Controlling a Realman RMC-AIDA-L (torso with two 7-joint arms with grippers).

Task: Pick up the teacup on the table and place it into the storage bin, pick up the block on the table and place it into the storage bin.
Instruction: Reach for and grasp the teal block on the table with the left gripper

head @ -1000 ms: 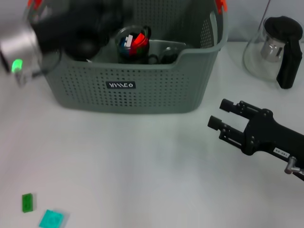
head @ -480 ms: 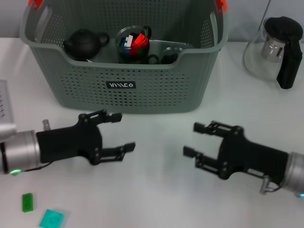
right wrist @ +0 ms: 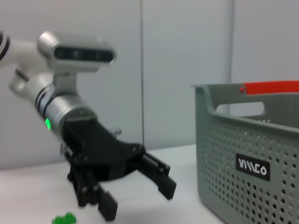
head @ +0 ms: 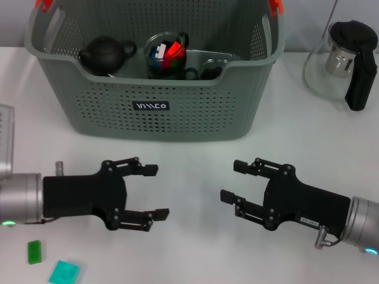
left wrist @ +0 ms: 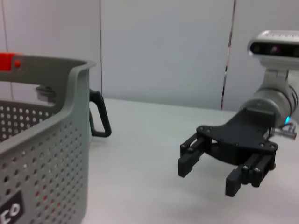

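The storage bin (head: 160, 106) stands on the white tabletop (head: 195, 171), beyond both end effectors, with its black label facing them. A pale wall rises behind the tabletop in the wrist views. Inside the bin sit a dark teapot (head: 103, 54), a glass cup (head: 166, 54) holding red, white and blue pieces, and another glass piece beside it that cannot be made out clearly. A glass pitcher (head: 343, 62) with a black handle stands outside the bin, well beyond the right end effector. On the near side of the left end effector lie a small green block (head: 34, 251) and a teal block (head: 64, 273), both well apart from the bin. Nothing stands between the end effectors and the bin.

The left end effector (head: 151, 190) hangs over bare tabletop in front of the bin, fingers spread wide, empty. The right end effector (head: 237, 182) faces it across a gap, only partly open and holding nothing.
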